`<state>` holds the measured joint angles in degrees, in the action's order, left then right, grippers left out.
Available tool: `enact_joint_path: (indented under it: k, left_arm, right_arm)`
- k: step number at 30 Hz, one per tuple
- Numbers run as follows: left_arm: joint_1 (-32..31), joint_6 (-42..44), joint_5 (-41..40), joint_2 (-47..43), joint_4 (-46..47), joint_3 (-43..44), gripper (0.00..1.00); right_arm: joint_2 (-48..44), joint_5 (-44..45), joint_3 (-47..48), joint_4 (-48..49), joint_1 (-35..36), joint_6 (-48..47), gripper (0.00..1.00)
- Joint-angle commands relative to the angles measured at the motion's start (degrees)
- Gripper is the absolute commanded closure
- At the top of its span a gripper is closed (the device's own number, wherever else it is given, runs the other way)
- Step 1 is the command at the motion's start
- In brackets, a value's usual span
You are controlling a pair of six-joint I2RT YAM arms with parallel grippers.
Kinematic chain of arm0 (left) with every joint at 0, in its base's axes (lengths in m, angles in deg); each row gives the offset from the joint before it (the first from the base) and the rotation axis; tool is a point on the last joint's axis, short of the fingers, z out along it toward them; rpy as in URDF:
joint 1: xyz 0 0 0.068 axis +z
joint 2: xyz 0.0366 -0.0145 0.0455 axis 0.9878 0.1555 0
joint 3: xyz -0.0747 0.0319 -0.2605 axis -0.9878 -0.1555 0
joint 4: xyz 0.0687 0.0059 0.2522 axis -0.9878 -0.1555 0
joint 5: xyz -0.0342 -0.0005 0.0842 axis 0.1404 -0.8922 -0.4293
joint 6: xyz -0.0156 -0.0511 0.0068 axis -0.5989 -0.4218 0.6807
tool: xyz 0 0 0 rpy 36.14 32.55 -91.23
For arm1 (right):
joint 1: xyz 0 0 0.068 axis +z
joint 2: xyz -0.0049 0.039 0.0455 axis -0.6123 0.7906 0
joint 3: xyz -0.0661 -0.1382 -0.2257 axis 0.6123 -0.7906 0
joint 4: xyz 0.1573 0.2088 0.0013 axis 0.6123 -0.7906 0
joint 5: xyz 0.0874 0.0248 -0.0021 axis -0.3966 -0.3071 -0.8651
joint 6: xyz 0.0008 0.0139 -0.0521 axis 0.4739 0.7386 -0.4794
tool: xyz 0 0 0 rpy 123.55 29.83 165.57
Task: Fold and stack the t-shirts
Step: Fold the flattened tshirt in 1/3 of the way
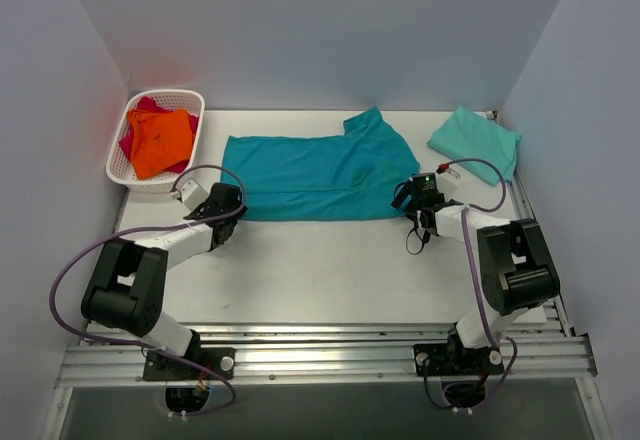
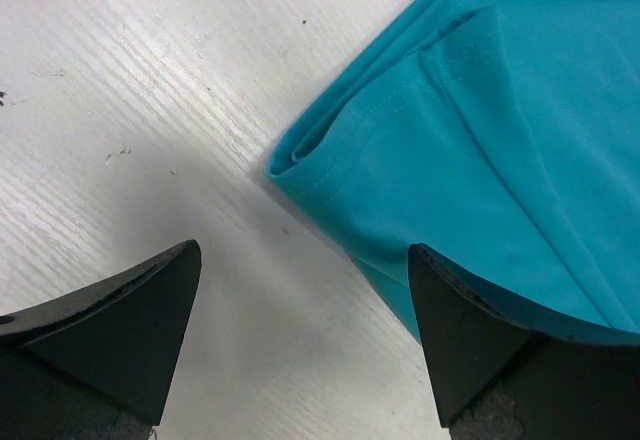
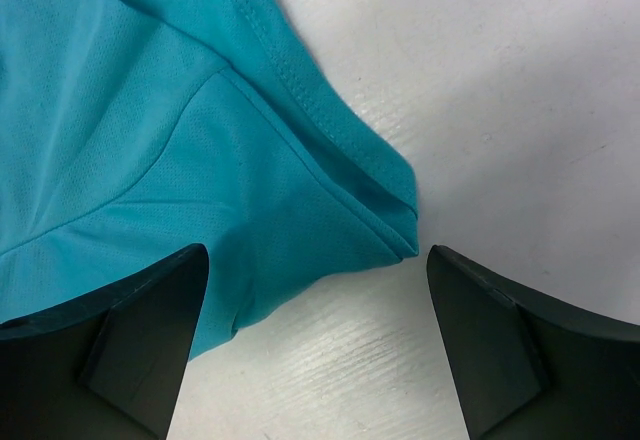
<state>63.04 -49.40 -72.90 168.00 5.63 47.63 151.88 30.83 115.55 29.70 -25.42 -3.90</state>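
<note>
The deep teal t-shirt (image 1: 315, 172) lies folded lengthwise across the middle of the table. My left gripper (image 1: 228, 203) is open at its near left corner, which shows in the left wrist view (image 2: 470, 160) just ahead of the jaws. My right gripper (image 1: 415, 196) is open at its near right corner, which shows in the right wrist view (image 3: 200, 140). Neither gripper holds cloth. The mint-green t-shirt (image 1: 475, 139) lies folded at the far right. The orange t-shirt (image 1: 160, 141) lies over the magenta-red one (image 1: 140, 112) in the basket.
The white lattice basket (image 1: 193, 100) stands at the far left corner. Walls close in the table on the left, back and right. The metal rail (image 1: 320, 352) with both arm bases runs along the near edge.
</note>
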Motion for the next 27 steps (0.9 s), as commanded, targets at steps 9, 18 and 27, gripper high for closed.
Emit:
enact_joint_path:
  k: [9,18,27]
  left_arm:
    - [3.8,1.9,4.7,10.7,6.1,6.1,0.30]
    - [5.0,2.7,5.7,11.7,5.9,6.5,0.92]
    - [5.3,1.3,6.4,2.6,2.1,-0.5,0.98]
  right_arm:
    - [3.3,2.5,0.7,-0.9,-1.1,0.7,0.47]
    - [4.4,2.7,0.4,-1.0,-1.6,0.7,1.00]
    - [-3.2,3.8,-4.2,-5.5,-2.2,1.5,1.00]
